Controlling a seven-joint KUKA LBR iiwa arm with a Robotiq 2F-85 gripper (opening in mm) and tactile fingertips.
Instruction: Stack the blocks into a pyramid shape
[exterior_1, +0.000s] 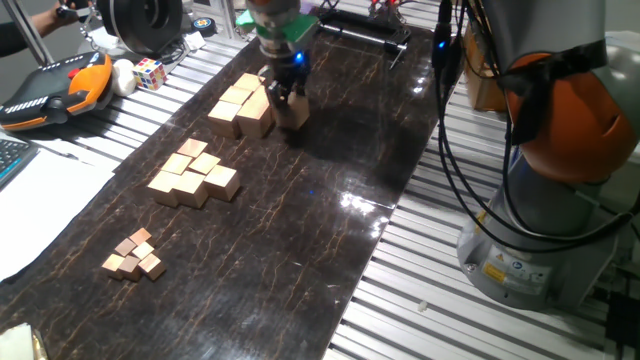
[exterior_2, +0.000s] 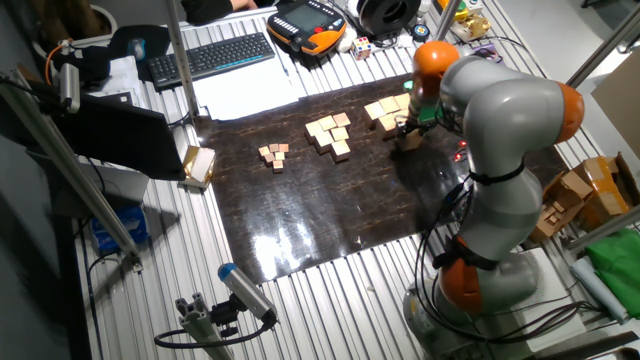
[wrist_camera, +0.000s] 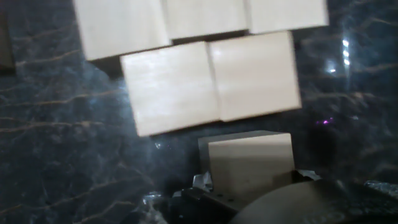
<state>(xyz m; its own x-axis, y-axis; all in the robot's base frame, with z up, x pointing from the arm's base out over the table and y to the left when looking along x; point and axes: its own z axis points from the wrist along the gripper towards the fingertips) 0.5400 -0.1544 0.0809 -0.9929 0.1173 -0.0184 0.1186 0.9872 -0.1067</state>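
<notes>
The gripper (exterior_1: 288, 100) is down low by the mat and it pinches one big tan block (exterior_1: 293, 113) between its fingers. In the hand view this held block (wrist_camera: 250, 163) sits right under the camera, close to the hand. Just ahead of the gripper lie the other big blocks (exterior_1: 242, 106), packed side by side in rows, flat on the dark mat (exterior_1: 300, 240). The held block is just beside the nearest row but does not seem to touch it. So the step in hand looks like taking one block away from the flat group to start building up. No block sits on top of another yet, as far as I can see. Next, the arm likely has to lift the block up, move it over two blocks that touch each other, and set it down on the line where they meet. It must come down straight, or the block could tip off.
</notes>
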